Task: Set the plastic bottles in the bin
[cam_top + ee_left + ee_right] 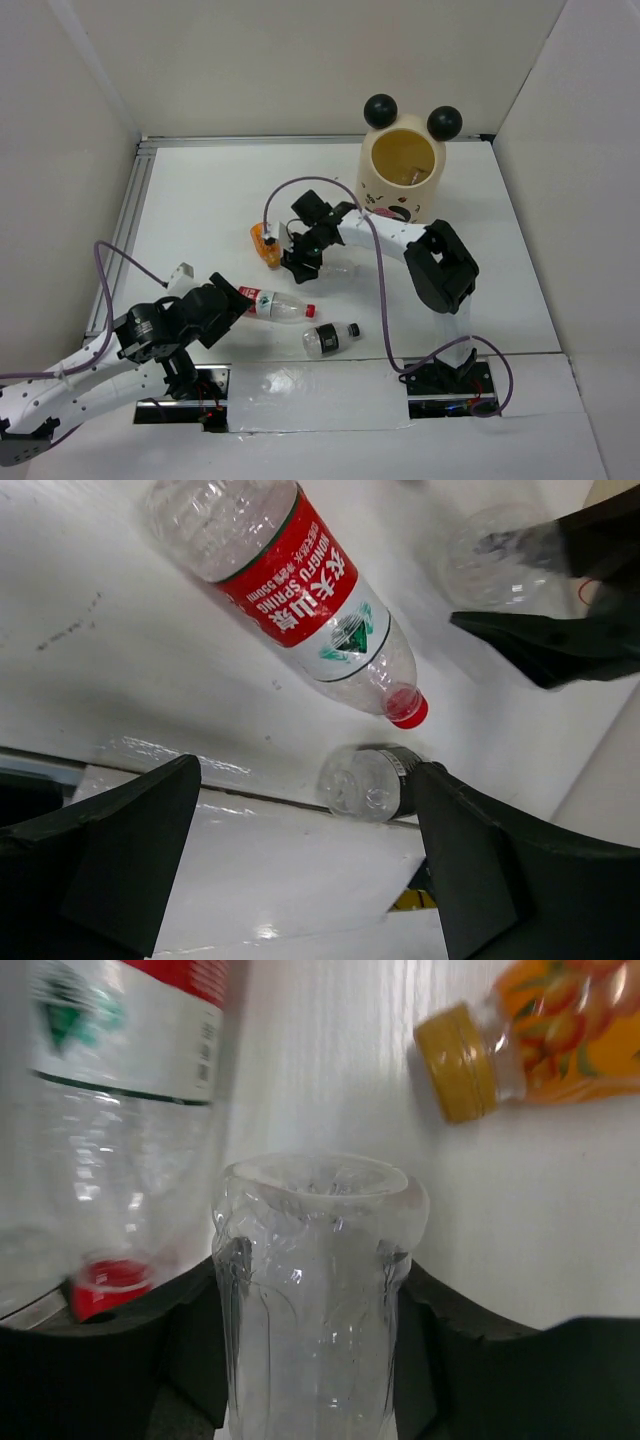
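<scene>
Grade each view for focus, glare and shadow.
Top external: sharp and evenly lit, with soft shadows and glare on the glossy strip at the bottom. Left wrist: the red-label bottle is crisp, its print readable. Right wrist: the clear bottle close up is fairly sharp, while the orange bottle and the red-label one are blurred.

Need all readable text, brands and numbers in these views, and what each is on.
"NONGFU SPRING": red label of the red-capped bottle.
"农夫山泉": same label, large white characters.
Smaller white line on that label: too small to read with certainty.
Black-label bottle: print too small.
Orange bottle: fruit picture, no legible text.
Clear bottle: no label visible.
Bin: print only, no legible words.
</scene>
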You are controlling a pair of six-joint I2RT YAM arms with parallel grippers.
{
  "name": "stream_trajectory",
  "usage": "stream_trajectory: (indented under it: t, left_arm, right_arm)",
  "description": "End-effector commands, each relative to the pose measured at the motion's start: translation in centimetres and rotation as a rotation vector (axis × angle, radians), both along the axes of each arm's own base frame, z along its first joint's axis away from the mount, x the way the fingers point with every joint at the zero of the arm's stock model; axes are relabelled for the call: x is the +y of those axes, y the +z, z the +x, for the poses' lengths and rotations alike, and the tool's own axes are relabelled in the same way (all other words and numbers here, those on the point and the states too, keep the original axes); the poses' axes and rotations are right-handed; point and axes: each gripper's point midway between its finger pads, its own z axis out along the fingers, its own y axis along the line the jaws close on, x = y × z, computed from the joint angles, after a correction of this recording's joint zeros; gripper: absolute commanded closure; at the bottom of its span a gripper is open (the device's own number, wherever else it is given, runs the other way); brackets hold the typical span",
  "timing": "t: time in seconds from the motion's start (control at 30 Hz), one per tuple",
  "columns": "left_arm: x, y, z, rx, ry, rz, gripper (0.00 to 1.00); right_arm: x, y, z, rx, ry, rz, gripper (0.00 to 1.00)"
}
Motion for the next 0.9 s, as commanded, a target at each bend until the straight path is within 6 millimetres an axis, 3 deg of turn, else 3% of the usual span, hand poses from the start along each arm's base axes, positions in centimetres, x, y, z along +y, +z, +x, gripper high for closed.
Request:
stream_trajectory:
  t: [0.0, 0.07, 0.1, 0.2, 0.23, 0.4, 0.5, 0.53, 0.6, 0.8, 0.87]
  left_arm:
    - [-1.9, 0.8, 0.3, 0.048, 0.11, -0.176, 0.0]
    - [-2.2, 0.6, 0.6, 0.074, 0.165, -0.202, 0.0]
    - [-2.3, 0.5, 0.7, 0.084, 0.18, -0.204, 0.0]
    - [-3.0, 1.0, 1.5, 0.085, 0.217, -0.225, 0.0]
    - [-3.3, 1.5, 2.0, 0.081, 0.238, -0.245, 0.0]
    - [-4.9, 1.0, 3.0, 0.152, 0.248, -0.263, 0.0]
    - [-6.0, 0.5, 4.4, 0.158, 0.233, -0.263, 0.0]
    - [-6.0, 0.7, 4.9, 0.148, 0.243, -0.276, 0.0]
    - [-6.1, 0.1, 5.5, 0.173, 0.254, -0.246, 0.0]
    - [-5.9, -1.2, 6.9, 0.196, 0.276, -0.218, 0.0]
    - [-5.1, -2.2, 6.8, 0.206, 0.301, -0.159, 0.0]
  right_arm:
    - [2.8, 10.4, -1.7, 0.021, 0.187, 0.204, 0.6]
    - [3.3, 16.1, -2.8, 0.054, 0.27, 0.351, 0.61]
    - [3.3, 20.7, -2.9, 0.015, 0.301, 0.428, 0.64]
    - [1.8, 29.2, -2.7, -0.015, 0.351, 0.638, 0.65]
    - [0.2, 32.3, -2.3, -0.029, 0.365, 0.731, 0.65]
    - [-5.2, 41.9, -1.1, -0.179, 0.437, 0.946, 0.62]
    - [-8.6, 44.1, 1.0, -0.305, 0.409, 0.957, 0.6]
    - [-8.6, 44.3, 0.9, -0.32, 0.431, 0.964, 0.6]
    - [-11.2, 43.8, 2.5, -0.351, 0.392, 0.961, 0.59]
    - [-16.2, 38.8, 8.0, -0.475, 0.273, 0.938, 0.5]
    - [-16.9, 37.5, 8.9, -0.527, 0.269, 0.936, 0.3]
